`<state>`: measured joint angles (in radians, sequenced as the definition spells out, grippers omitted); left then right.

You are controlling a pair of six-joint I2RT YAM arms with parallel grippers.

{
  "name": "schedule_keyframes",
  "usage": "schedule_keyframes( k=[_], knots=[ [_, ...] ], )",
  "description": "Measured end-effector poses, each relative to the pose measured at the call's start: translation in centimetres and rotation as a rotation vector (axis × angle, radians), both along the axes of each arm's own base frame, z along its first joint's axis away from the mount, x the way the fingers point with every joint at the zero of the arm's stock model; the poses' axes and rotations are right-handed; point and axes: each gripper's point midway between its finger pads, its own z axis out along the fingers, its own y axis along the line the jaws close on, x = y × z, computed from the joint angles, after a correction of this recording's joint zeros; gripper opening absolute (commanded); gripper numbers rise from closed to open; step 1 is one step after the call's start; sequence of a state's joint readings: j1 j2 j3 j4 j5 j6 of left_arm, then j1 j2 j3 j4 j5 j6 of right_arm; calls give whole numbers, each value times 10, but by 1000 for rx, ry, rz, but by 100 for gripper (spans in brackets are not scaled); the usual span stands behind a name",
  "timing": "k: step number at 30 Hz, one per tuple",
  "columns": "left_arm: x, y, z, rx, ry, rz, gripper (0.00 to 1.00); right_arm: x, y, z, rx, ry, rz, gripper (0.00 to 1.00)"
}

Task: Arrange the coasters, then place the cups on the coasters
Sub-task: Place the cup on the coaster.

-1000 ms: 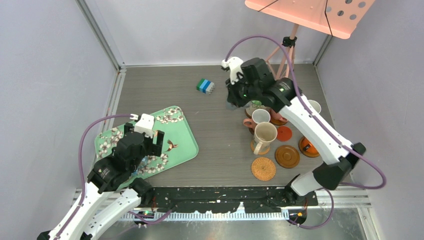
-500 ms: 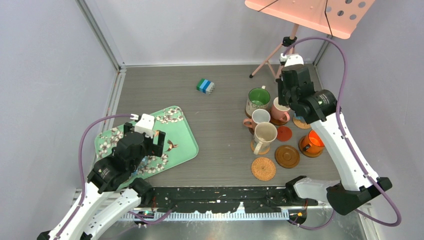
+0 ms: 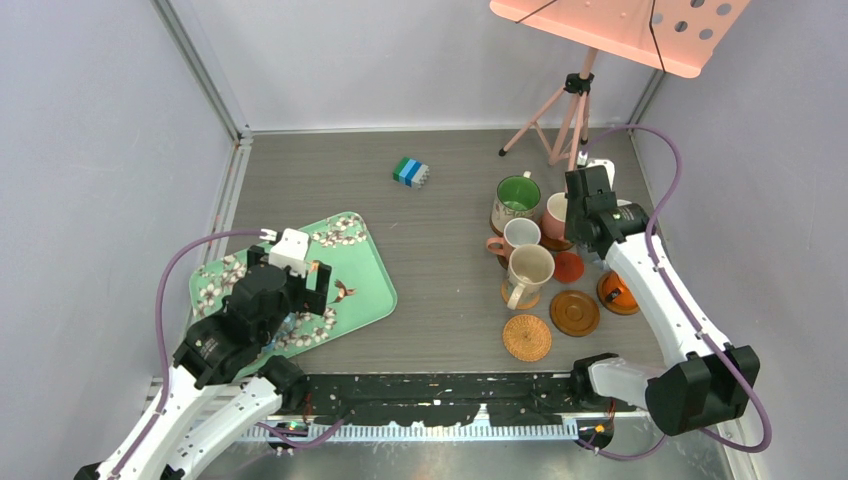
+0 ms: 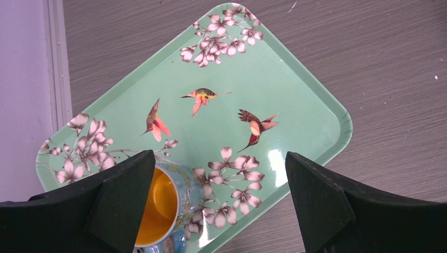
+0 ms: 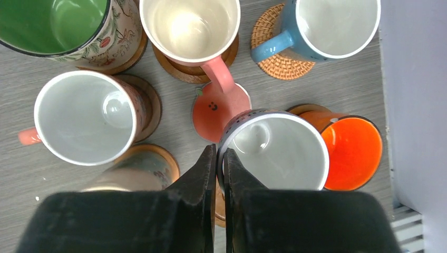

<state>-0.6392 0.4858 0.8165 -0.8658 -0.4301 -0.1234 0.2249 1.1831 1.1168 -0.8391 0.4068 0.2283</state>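
Observation:
My right gripper (image 5: 220, 153) is shut on the dark rim of a white-inside cup (image 5: 279, 153), held above the cluster at the right. Below it are a red-orange coaster (image 5: 216, 110), a green-inside cup (image 5: 52, 21), a pink cup (image 5: 190, 26), a light blue cup (image 5: 337, 23) on a wicker coaster (image 5: 271, 52), and an orange-inside cup (image 5: 353, 153). A second wicker coaster (image 3: 527, 337) and a dark brown one (image 3: 574, 312) lie bare. My left gripper (image 4: 219, 179) is open over the tray (image 4: 295, 89). A yellow-inside cup (image 4: 158, 205) stands by its left finger.
A blue-green toy block (image 3: 411, 172) lies at the back middle. The pink music stand's legs (image 3: 570, 110) rise behind the cups. The right wall runs close beside the cluster. A white cup with a pink handle (image 5: 84, 116) and a cream cup (image 5: 132, 171) stand on wooden coasters.
My right arm has swung from the back middle over to the right and come down above the cluster of cups, still shut on the cup. The left arm has stayed put.

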Motion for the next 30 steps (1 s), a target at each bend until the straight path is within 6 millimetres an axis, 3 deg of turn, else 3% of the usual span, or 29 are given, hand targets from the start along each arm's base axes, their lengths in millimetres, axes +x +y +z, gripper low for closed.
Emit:
schedule_keyframes(
  k=[14,30],
  knots=[
    [-1,0,1,-10,-8,-5,99,6,-6,-49,91,26,-104,5],
    [-1,0,2,-10,-10,-4,99,13,-2,-87,134,66,-126,5]
  ],
)
